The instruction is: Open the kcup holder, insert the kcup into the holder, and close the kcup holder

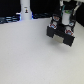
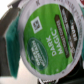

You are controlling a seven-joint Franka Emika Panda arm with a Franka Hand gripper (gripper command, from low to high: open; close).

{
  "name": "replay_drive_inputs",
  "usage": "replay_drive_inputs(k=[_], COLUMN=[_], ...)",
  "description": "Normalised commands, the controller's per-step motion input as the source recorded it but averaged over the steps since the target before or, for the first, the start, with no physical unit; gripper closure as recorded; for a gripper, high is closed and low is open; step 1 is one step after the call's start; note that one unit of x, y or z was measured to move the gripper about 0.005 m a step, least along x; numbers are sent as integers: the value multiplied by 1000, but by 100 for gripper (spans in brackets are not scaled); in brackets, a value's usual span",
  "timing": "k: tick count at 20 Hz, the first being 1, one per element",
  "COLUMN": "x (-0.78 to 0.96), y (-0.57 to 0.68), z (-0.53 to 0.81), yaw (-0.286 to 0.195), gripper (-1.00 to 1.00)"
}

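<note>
The kcup (image 2: 44, 40) fills the wrist view: a round green foil lid with white print and a white rim, tilted and very close to the camera. A dark finger (image 2: 10, 39) presses against its side, so my gripper (image 1: 64, 21) looks shut on it. In the exterior view the gripper hangs low over the bare white table at the right; the pod itself shows small between its fingers there. I cannot tell whether a drawer of the holder is open.
A tall white bottle-shaped object (image 1: 25, 9) with a blue glow stands at the back, toward the exterior view's left. The white tabletop (image 1: 30, 57) spreads in front. Dark items line the back edge.
</note>
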Motion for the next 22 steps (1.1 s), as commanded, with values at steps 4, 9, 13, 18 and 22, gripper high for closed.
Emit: replay_drive_inputs(k=[4,9,13,18,22], x=[-271,-252,-206,-202,-173], y=[193,112,28,4,4], z=[-112,-140,-193,-194,-215], yaw=[116,86,52,41,32], gripper=[100,100,100,100,100])
